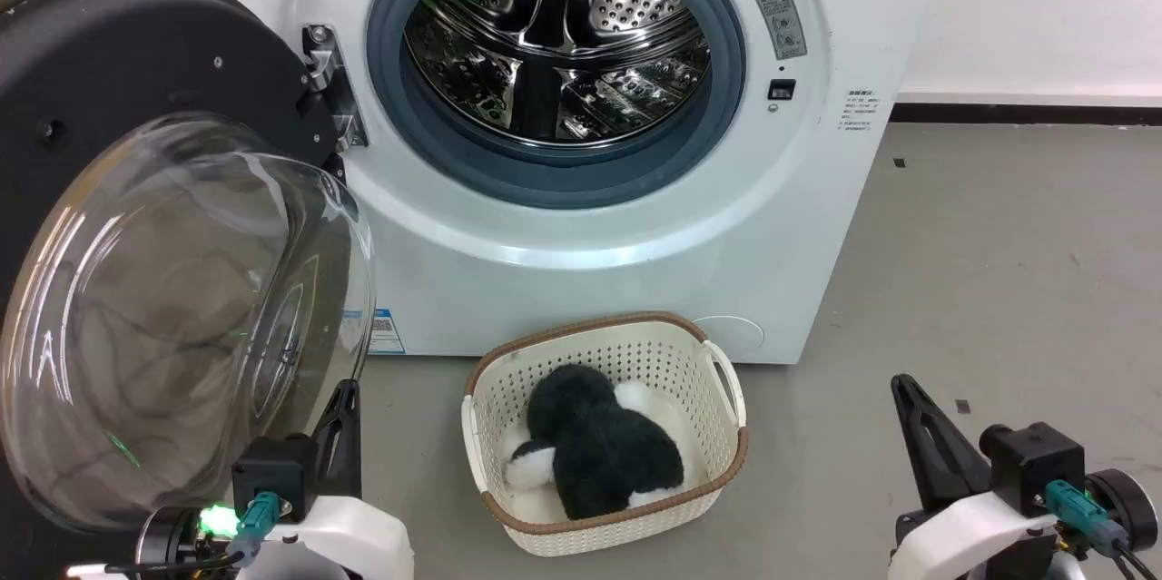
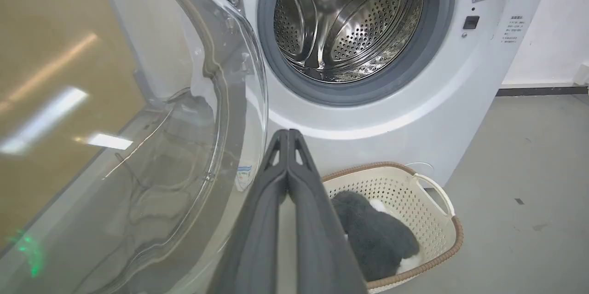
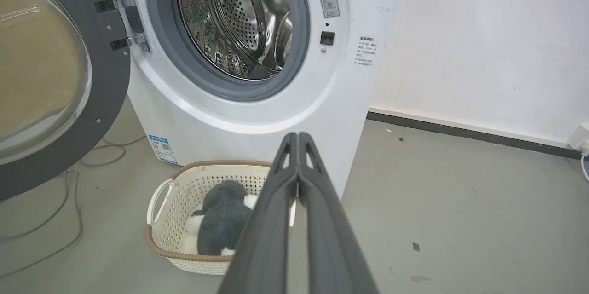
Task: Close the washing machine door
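The white washing machine (image 1: 635, 262) stands in front of me with its steel drum (image 1: 556, 40) exposed. Its door (image 1: 118, 81), black-rimmed with a bulging clear glass bowl (image 1: 182, 317), is swung wide open to the left on a metal hinge (image 1: 329, 85). My left gripper (image 1: 348, 391) sits low at the left, shut and empty, its tip right beside the glass bowl (image 2: 152, 156). My right gripper (image 1: 901, 383) is at the lower right, shut and empty, well clear of the machine (image 3: 257, 114). The door (image 3: 55, 87) hangs open at the left in the right wrist view.
A cream perforated basket (image 1: 717, 385) holding a black-and-white plush toy (image 1: 599, 453) sits on the grey floor directly before the machine, between my arms. A cable (image 3: 60, 202) lies on the floor under the door. A white wall (image 1: 1044, 8) runs behind at right.
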### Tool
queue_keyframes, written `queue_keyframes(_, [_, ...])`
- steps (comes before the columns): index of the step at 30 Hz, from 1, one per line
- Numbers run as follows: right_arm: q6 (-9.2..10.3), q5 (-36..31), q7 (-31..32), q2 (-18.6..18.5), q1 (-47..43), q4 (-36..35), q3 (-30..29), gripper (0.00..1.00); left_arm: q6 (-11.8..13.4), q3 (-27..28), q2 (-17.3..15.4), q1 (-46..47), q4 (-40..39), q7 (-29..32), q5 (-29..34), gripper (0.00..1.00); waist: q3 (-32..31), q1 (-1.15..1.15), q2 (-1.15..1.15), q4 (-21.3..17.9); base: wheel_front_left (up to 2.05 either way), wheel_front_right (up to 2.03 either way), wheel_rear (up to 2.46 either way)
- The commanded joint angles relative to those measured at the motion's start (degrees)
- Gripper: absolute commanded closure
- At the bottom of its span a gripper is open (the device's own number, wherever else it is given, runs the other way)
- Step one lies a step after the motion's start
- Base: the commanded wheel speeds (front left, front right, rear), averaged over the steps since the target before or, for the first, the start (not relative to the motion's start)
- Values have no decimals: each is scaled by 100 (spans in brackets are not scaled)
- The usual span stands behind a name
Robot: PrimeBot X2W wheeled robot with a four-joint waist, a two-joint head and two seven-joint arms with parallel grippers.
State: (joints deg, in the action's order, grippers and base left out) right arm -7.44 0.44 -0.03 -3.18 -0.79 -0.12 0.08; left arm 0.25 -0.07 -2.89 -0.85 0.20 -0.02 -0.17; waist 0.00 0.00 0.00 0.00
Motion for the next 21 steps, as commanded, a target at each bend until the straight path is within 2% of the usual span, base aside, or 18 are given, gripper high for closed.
queue_keyframes(1, [-5,-44,3,30,79,12,-8,100,-25,7,2,85,-20,2,17,100,0,0,0,0,0,0,0])
queue_keyframes(21, [-5,-44,3,30,79,12,-8,100,-25,7,2,85,-20,2,17,100,0,0,0,0,0,0,0])
